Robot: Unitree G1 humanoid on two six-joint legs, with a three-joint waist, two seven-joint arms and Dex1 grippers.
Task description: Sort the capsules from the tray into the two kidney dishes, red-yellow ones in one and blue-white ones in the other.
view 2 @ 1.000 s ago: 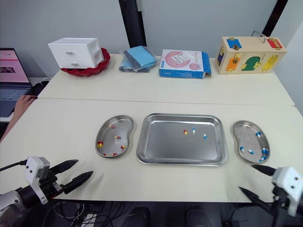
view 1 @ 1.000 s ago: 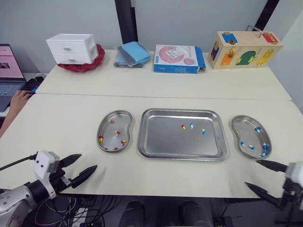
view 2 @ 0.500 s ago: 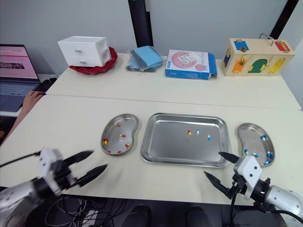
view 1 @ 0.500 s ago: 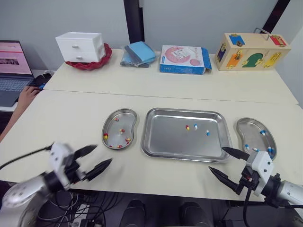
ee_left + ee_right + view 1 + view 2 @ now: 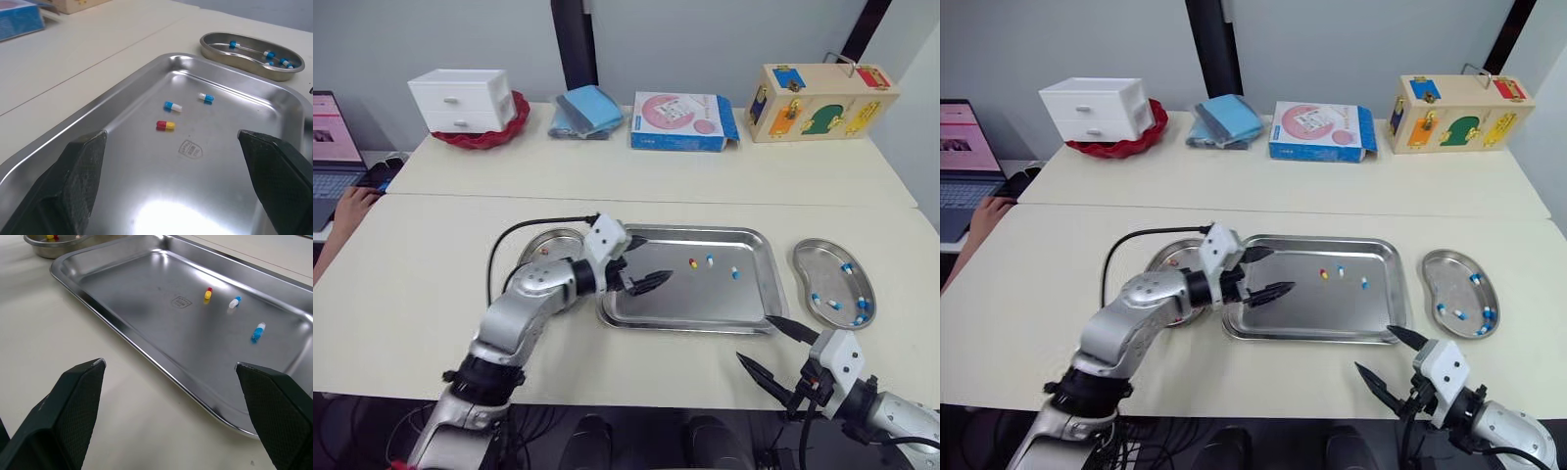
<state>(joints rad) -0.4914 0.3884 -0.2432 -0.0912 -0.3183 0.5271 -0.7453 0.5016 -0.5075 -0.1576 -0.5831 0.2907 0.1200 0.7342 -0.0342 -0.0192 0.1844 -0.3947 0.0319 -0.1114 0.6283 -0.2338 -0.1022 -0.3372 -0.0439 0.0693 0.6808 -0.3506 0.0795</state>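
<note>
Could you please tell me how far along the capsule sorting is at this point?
Mostly done: the left kidney dish holds red-yellow capsules, and the right kidney dish holds blue-white capsules. In hand: nothing. The open left hand hovers over the tray, and the open right hand is near its front right corner. Left: one loose red-yellow capsule and two loose blue-white capsules.

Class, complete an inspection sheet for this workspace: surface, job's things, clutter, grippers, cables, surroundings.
Surface: cream table, seamed.
Job's things: rectangular steel tray holds one red-yellow capsule, two blue-white capsules; left steel kidney dish holds red-yellow ones; right steel kidney dish holds blue-white ones.
Clutter: white drawer unit, blue cloths, blue-pink box, wooden latch box along the far edge.
Grippers: left gripper open over the tray; right gripper open near the table's front edge.
Cables: black cable arcs from the left wrist.
Surroundings: open laptop, person's hand at left.
</note>
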